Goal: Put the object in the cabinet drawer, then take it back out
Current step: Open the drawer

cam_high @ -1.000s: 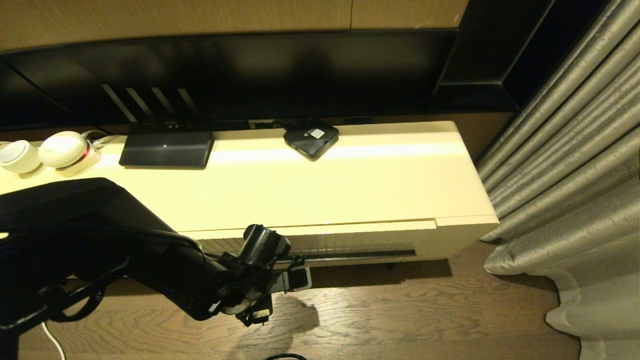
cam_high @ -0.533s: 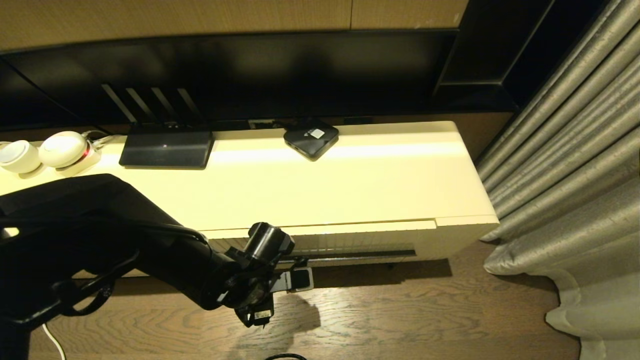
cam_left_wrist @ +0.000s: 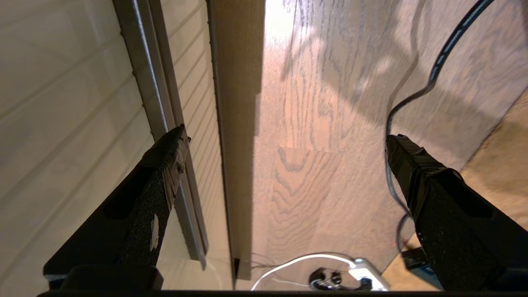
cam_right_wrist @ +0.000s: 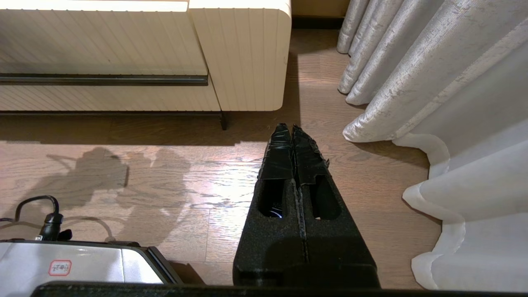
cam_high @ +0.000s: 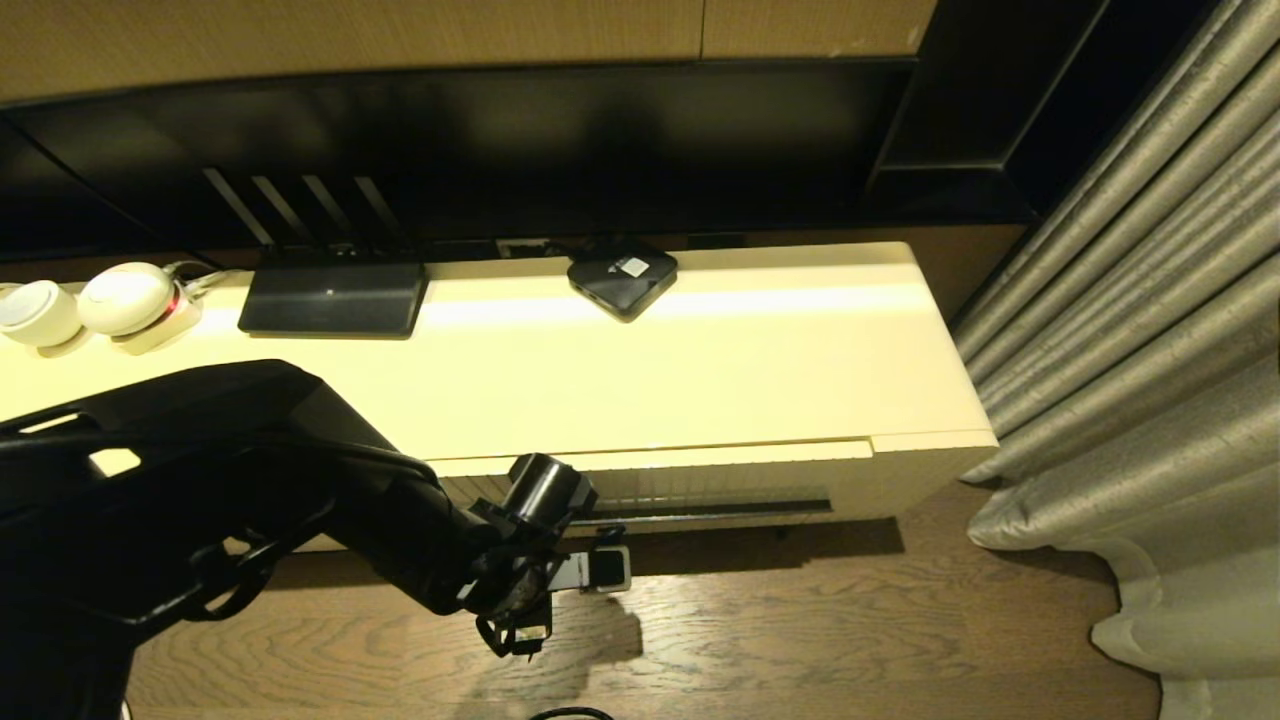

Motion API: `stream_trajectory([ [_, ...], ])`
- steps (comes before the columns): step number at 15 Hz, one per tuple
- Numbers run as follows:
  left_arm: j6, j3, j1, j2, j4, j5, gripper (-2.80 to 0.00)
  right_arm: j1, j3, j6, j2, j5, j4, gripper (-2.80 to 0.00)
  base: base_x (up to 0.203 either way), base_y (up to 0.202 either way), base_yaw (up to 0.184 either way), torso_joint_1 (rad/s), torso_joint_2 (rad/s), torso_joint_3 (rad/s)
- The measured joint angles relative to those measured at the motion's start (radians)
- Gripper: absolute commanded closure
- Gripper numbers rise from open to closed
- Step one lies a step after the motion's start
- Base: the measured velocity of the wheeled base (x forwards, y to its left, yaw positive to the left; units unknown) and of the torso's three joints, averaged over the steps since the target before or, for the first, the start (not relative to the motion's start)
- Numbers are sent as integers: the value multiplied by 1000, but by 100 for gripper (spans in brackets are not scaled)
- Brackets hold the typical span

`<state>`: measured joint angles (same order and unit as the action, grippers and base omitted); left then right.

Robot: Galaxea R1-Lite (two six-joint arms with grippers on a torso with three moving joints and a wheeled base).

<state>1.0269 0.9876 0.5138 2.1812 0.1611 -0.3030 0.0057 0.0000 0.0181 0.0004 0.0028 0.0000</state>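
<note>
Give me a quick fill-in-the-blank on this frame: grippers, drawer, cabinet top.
1. The left gripper has its jaws ____.
2. The right gripper has its jaws ____.
3. The cabinet drawer is ____.
4. The black square box sits on the cabinet's ____.

Missing words: open; shut; closed; top

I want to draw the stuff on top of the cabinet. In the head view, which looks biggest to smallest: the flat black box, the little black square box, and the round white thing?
1. Flat black box, clearly the largest.
2. Little black square box and round white thing look about the same size, so I won't rank them.
</note>
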Motion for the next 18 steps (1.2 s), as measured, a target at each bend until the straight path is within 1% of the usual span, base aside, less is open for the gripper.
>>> stream_trajectory([
  [2, 16, 11, -4, 11, 1, -5, -280, 0, 0, 0, 0, 0, 0, 0, 0, 0, 0, 0, 0, 0],
  [5, 35, 30, -7, 25, 2, -33, -280, 0, 0, 0, 0, 0, 0, 0, 0, 0, 0, 0, 0, 0],
  [18, 38, 118, -19, 78, -2, -37, -280, 0, 0, 0, 0, 0, 0, 0, 0, 0, 0, 0, 0, 0],
])
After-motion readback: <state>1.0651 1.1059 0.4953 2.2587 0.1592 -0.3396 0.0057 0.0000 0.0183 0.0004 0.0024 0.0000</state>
